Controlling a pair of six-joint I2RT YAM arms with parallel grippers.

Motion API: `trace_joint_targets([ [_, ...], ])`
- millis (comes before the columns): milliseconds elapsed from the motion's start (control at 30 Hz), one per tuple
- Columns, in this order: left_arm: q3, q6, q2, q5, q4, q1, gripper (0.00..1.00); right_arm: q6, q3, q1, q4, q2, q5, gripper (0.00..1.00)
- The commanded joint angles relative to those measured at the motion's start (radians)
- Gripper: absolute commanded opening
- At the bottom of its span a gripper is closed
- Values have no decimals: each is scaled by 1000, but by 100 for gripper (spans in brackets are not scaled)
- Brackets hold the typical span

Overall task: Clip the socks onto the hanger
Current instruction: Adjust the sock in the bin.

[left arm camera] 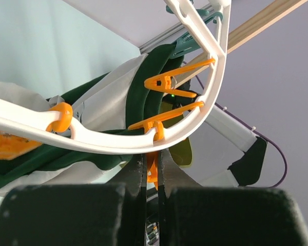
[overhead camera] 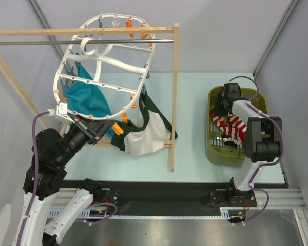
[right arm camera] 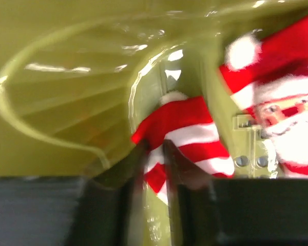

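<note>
Sitting inside the basket [overhead camera: 214, 156], right pincer [right arm camera: 154, 149] clasps a sock [right arm camera: 187, 123] (left pincer [left arm camera: 151, 160] clamps the hanger [left arm camera: 92, 143]).

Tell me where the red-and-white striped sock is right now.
The red-and-white sock lies on the right of the top view, inside the olive-green basket, pinched by the right gripper.

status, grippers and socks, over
Left gripper shut on orange clip at hanger rim. Right gripper shut on red-and-white sock in basket. No sock on hanger in view; green garment close behind clip.
</note>
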Motion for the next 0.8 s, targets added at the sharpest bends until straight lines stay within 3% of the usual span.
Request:
trace_joint_targets([
  [0, 14, 11, 31, -26, 11, -2, 0, 11, 29, 14, -5, -58, 121, 12],
  [67, 19, 11, 37, -24, 5, -2, 0, 2, 38, 5, -11, -101, 139, 0],
  [433, 61, 40, 54, -5, -17, -2, 0, 15, 133, -35, -134, -343, 142, 0],
  [767, 43, 34, 37, 3, 3, -2, 0, -24, 128, -105, -40, -422, 106, 0],
])
